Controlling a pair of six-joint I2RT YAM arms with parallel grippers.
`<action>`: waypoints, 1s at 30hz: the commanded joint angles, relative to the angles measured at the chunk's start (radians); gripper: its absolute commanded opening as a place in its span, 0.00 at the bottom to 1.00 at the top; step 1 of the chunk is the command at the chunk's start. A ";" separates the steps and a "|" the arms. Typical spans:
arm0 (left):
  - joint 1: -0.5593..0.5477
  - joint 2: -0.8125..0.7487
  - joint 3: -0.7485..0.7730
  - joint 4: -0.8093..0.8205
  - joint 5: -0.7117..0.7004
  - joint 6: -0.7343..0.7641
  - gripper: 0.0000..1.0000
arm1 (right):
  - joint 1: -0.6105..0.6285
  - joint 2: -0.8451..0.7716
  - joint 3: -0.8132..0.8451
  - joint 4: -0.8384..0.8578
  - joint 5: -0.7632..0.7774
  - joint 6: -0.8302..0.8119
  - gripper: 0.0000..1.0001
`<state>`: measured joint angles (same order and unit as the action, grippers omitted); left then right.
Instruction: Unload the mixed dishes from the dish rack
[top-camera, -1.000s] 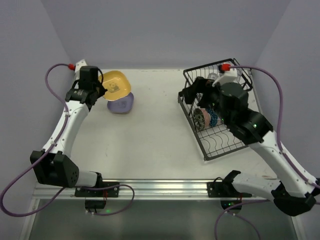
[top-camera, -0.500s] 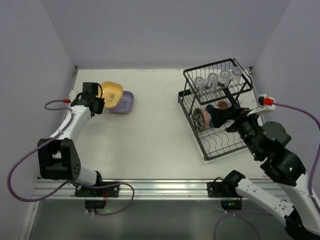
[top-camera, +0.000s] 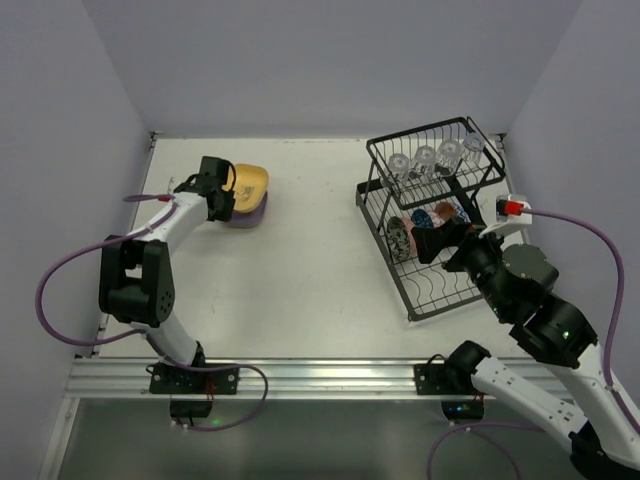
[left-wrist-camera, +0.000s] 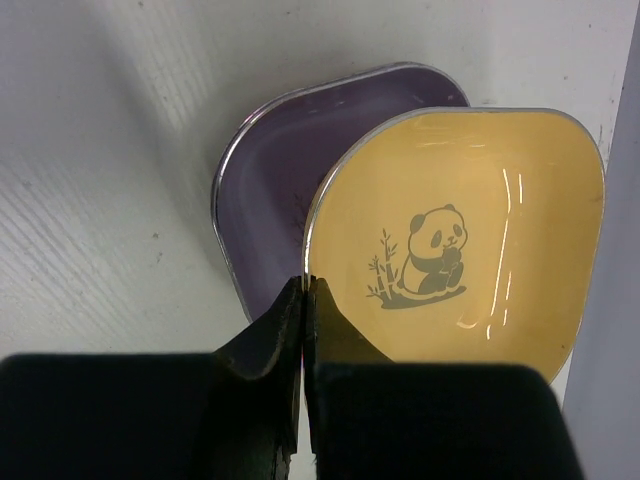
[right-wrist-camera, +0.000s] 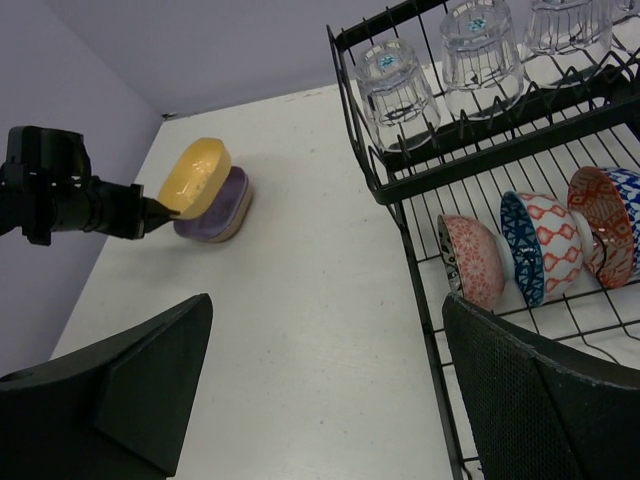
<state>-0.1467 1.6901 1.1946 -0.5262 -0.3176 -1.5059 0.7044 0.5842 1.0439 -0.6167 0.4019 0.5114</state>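
Observation:
My left gripper is shut on the rim of a yellow plate with a panda print. The plate hangs tilted over the lavender plate on the table; I cannot tell whether they touch. The black dish rack stands at the right. Its upper shelf holds several upturned clear glasses. Three patterned bowls stand on edge in the lower tray: pink, blue-and-red, orange-and-blue. My right gripper hovers open beside them, holding nothing.
Grey walls close in the table on the left, back and right. The white tabletop stretches between the plates and the rack. The rack's black wire frame runs close to my right finger.
My left arm has lowered the yellow plate towards the lavender plate. My right arm has pulled back from the rack's upper shelf to the lower tray.

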 joint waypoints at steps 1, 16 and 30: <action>-0.001 -0.004 0.039 -0.001 -0.090 -0.065 0.00 | -0.002 -0.017 -0.012 0.011 0.021 -0.017 0.99; -0.028 0.054 0.037 -0.003 -0.132 -0.053 0.04 | -0.003 0.000 -0.033 0.011 0.034 -0.027 0.99; -0.028 -0.024 0.007 0.051 -0.106 -0.031 0.73 | -0.003 0.032 -0.036 0.012 0.034 -0.034 0.99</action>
<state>-0.1719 1.7435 1.2022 -0.5156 -0.3809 -1.5261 0.7044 0.5957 1.0088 -0.6231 0.4107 0.4896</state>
